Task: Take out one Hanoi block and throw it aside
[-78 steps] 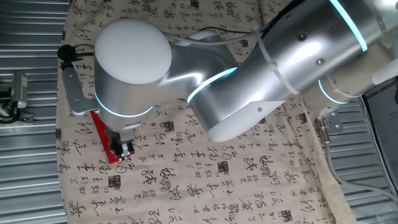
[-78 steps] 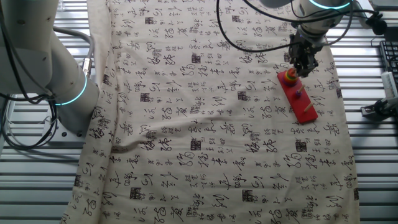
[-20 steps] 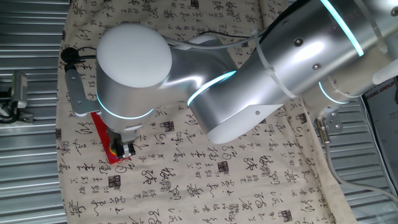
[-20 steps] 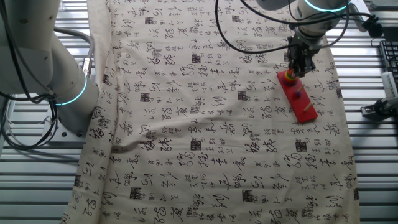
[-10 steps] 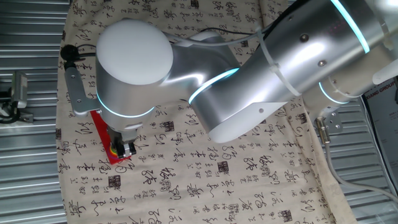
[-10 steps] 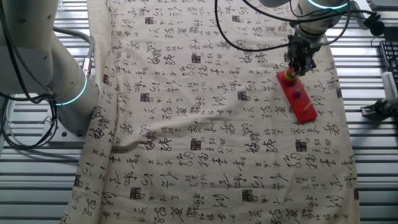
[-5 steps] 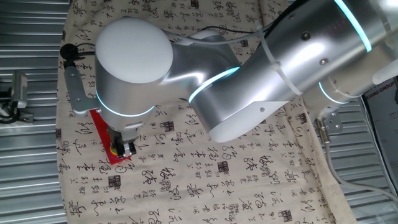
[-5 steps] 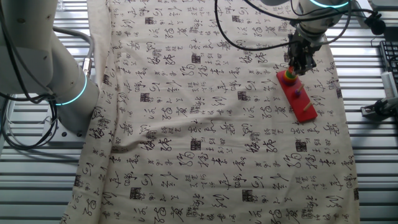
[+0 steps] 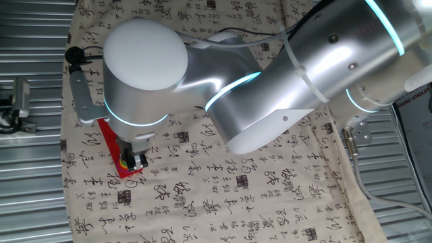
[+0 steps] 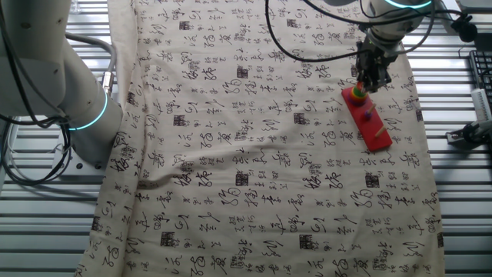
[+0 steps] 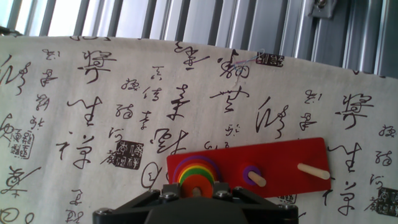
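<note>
The Hanoi block point(image 11: 198, 182), a small orange-red disc with a centre hole, sits on top of a rainbow stack of discs at the left end of the long red peg board point(image 11: 280, 160). In the hand view my gripper point(image 11: 198, 189) stands straight over that stack, its dark fingers point(image 11: 163, 191) touching the disc on both sides. In one fixed view the gripper point(image 9: 133, 162) is at the near end of the board point(image 9: 108, 137). In the other fixed view the gripper point(image 10: 370, 78) hangs just over the stack point(image 10: 356, 94).
The board's middle peg holds a small purple disc point(image 11: 252, 175); its right peg point(image 11: 313, 171) is bare. A cloth printed with characters point(image 10: 246, 154) covers the table. Ribbed metal point(image 11: 186, 18) lies past the cloth's far edge. A second arm's base point(image 10: 69, 92) stands at the left.
</note>
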You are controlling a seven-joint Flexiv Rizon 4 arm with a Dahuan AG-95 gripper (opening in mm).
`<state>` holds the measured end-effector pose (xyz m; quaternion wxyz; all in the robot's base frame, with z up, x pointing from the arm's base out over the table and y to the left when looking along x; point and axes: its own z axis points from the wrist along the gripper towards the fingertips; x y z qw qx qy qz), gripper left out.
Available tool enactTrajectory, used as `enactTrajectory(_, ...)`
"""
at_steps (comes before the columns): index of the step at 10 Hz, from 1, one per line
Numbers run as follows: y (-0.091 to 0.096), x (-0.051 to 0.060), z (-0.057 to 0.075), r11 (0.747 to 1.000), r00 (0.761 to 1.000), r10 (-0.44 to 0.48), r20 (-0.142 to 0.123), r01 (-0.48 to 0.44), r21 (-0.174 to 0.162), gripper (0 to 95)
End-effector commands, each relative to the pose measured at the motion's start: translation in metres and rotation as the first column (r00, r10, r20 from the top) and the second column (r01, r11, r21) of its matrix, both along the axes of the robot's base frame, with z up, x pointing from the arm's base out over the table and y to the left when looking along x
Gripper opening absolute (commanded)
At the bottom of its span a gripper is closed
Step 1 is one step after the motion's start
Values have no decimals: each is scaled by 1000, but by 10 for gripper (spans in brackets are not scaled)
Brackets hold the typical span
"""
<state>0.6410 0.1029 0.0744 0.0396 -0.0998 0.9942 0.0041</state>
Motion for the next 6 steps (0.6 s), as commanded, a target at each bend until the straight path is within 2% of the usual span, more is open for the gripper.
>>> enactTrajectory(1, 0, 0, 1, 1000, 1000, 1, -2, -1, 1, 0)
enactTrajectory(6, 0, 0, 4, 1000, 1000, 0, -6, 0, 2, 0)
